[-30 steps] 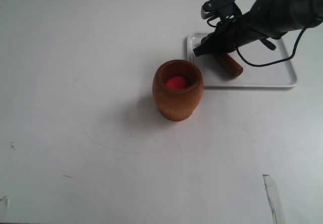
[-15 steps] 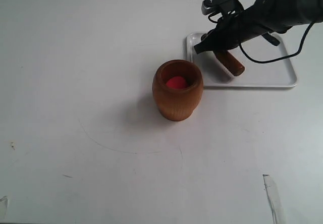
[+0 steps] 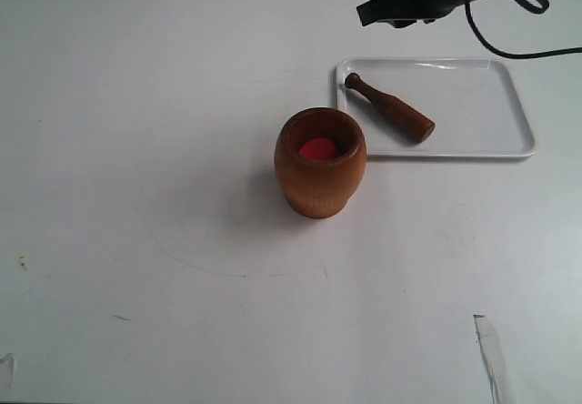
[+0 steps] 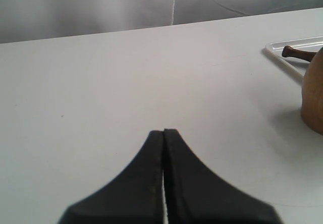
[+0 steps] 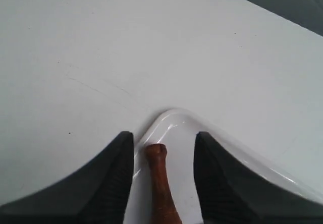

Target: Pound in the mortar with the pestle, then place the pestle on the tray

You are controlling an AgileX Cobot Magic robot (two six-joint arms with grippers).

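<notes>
The pestle lies flat on the tray, knob end toward the mortar, so placement appears complete. The right gripper hangs above it, jaws partly open and empty. The left gripper, jaws pressed together, idles over the worktop.

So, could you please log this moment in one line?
dark brown wooden pestle: lying in white rectangular tray | light brown wooden mortar: upright, red ball inside | right gripper: open, empty | left gripper: shut
</notes>
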